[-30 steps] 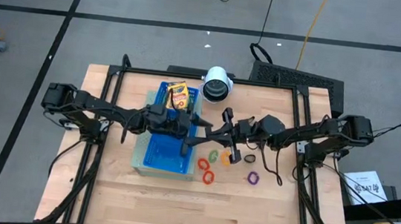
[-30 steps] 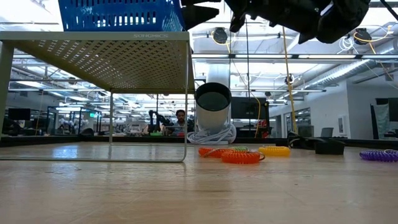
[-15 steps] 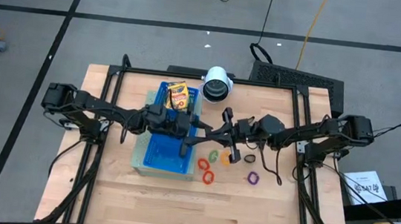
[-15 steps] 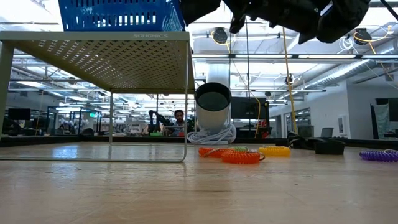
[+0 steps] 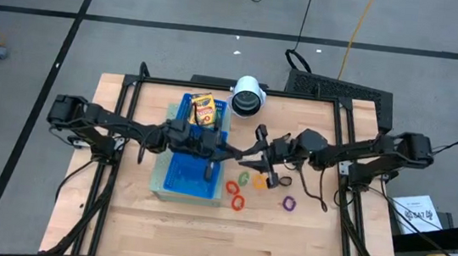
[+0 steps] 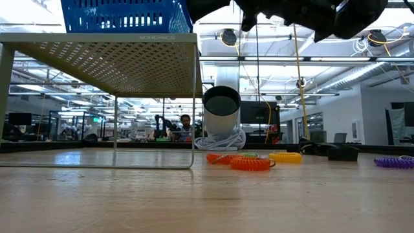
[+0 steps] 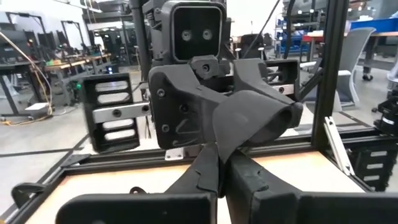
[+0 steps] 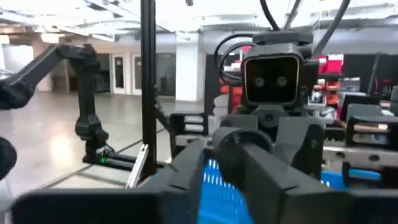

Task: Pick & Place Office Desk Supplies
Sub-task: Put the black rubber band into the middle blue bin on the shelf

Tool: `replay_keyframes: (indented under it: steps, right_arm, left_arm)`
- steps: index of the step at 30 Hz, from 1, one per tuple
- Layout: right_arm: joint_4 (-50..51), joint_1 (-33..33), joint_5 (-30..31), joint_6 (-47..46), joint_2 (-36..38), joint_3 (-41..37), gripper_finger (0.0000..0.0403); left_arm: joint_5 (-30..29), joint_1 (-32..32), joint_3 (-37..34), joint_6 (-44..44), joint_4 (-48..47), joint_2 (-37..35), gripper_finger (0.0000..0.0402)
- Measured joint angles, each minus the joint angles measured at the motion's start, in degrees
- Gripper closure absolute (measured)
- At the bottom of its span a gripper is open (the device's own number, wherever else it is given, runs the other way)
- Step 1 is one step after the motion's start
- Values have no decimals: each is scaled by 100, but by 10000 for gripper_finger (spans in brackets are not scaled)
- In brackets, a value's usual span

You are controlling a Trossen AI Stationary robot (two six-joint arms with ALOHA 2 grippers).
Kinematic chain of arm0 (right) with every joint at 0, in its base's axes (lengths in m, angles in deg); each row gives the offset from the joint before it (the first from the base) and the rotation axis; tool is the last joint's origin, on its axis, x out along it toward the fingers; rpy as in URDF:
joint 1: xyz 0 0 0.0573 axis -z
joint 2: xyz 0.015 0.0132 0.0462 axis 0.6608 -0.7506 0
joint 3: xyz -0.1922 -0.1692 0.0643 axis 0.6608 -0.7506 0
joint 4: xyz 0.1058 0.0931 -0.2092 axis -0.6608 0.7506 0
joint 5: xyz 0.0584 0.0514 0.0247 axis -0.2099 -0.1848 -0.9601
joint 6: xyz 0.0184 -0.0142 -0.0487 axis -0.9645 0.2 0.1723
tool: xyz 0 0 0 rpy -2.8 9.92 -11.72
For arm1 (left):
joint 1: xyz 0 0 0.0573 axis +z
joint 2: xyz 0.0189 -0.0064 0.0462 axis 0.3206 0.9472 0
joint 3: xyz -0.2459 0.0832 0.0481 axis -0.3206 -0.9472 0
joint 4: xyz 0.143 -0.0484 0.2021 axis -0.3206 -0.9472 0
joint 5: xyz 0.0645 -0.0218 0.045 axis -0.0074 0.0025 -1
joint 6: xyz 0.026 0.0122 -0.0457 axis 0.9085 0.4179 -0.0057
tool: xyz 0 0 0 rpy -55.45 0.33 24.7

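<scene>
My two grippers meet tip to tip, held level in the air over the right edge of the blue tray [image 5: 175, 173]. My left gripper [image 5: 228, 152] [image 7: 221, 168] is shut, and a black, band-like item is pinched between its fingers. My right gripper [image 5: 245, 157] [image 8: 210, 177] faces it with a small gap between its fingers. A yellow-and-green crayon box [image 5: 203, 108] lies in the tray's far compartment. Red [image 5: 235, 195], green [image 5: 243, 179], orange [image 5: 273, 182] and purple [image 5: 288, 204] rings lie flat on the table, right of the tray. My left gripper has its shut fingertips [image 7: 211, 171] right at my right gripper's fingers. Both are dark and overlap, so I cannot tell whether they touch.
The tray sits on a perforated metal shelf [image 6: 110, 45] raised above the table. A white cylinder with a dark centre [image 5: 248, 96] lies at the far edge. A small black item [image 6: 343, 153] rests on the table near the rings. Bare wood fills the near half.
My left gripper has shut where it stands, above the tray's right edge. The rings, the tray and the crayon box lie as before.
</scene>
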Motion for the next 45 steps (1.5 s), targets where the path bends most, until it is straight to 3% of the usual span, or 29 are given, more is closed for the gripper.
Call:
replay_keyframes:
  steps: [4,7,15,22,33,40,45]
  right_arm:
    - [1333,73,24,171,826,-9,237]
    - [2560,81,431,103,1450,-4,208]
    - [4843,53,1531,-39,2491,-13,201]
    - [5065,53,1550,63,2528,-12,218]
    - [5077,53,1547,122,2471,-12,227]
    - [5079,53,1547,120,2471,-11,231]
    - [5079,53,1547,120,2471,-11,232]
  left_arm:
    - [-3,4,15,0,-292,-223,389]
    - [-18,0,13,34,-854,-535,390]
    - [-716,0,13,-427,-3697,-1769,384]
    - [-1033,0,13,-1031,-5537,-2306,386]
    - [-1040,106,11,-1766,-5627,-2299,282]
    - [-835,192,11,-1888,-5654,-2298,194]
    - [-863,192,5,-1838,-5660,-2389,152]
